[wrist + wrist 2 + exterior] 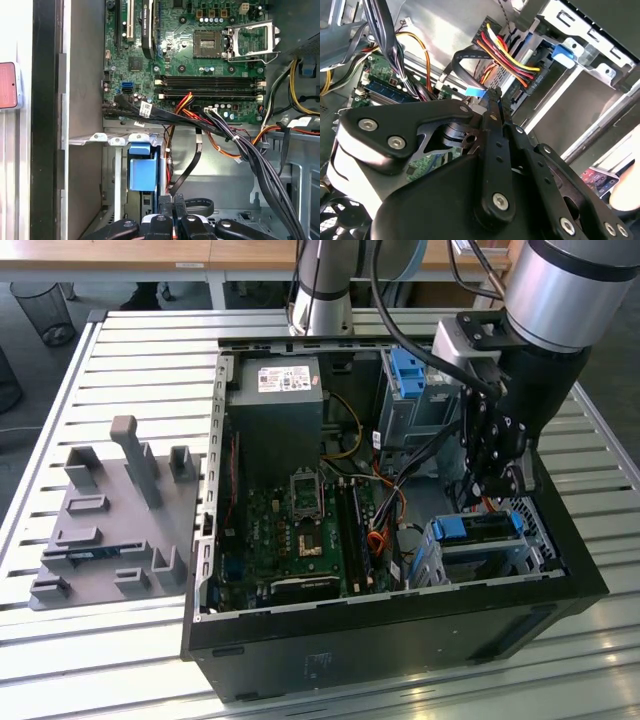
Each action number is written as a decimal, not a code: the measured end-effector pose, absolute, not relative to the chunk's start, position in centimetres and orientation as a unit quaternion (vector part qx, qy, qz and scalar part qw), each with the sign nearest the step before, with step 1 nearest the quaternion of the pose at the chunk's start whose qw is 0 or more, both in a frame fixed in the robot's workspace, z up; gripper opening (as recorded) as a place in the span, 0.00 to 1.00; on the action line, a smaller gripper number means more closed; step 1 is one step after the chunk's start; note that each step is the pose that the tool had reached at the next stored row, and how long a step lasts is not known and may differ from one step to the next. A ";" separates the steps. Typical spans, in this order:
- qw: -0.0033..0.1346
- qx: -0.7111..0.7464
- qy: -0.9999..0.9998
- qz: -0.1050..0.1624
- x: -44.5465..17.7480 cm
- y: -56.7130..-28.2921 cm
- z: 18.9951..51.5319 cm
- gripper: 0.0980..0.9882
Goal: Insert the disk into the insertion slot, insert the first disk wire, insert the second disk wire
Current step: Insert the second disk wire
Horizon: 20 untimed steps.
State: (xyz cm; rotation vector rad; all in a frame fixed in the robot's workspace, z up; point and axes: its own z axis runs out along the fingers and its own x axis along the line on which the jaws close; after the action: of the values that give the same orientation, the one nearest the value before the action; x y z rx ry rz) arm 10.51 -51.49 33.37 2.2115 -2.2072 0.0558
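Observation:
The disk [478, 530], in its bright blue carrier, lies inside the insertion slot [535, 540], the low grey cage at the case's front on the exterior view's right. My gripper [492, 485] hangs just above the disk's inner end. In the first wrist view the fingers [165, 204] are pressed together on the end of a flat black wire [192, 165] beside the blue carrier [144, 170]. In the second wrist view the gripper [493, 94] has that wire's blue-tabbed plug [475, 91] at its tip. A red, yellow and black wire bundle [512, 60] runs into the disk's end [536, 80].
The open black computer case [400, 630] lies on a slatted metal table. A taller grey cage with a blue latch [408, 375] stands behind my gripper. The motherboard [300, 520] and loose cables [250, 150] fill the middle. A grey fixture plate [110, 530] sits on the exterior view's left.

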 end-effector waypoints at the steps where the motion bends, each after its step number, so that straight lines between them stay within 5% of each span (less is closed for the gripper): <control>1: 0.008 0.708 -0.706 0.018 10.5 -51.5 33.4 0.05; 20: 0.009 0.708 -0.706 0.017 10.9 -52.9 33.6 0.05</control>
State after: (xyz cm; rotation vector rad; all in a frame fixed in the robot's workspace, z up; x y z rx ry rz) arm 10.91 -52.89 33.64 2.2113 -2.2068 0.0545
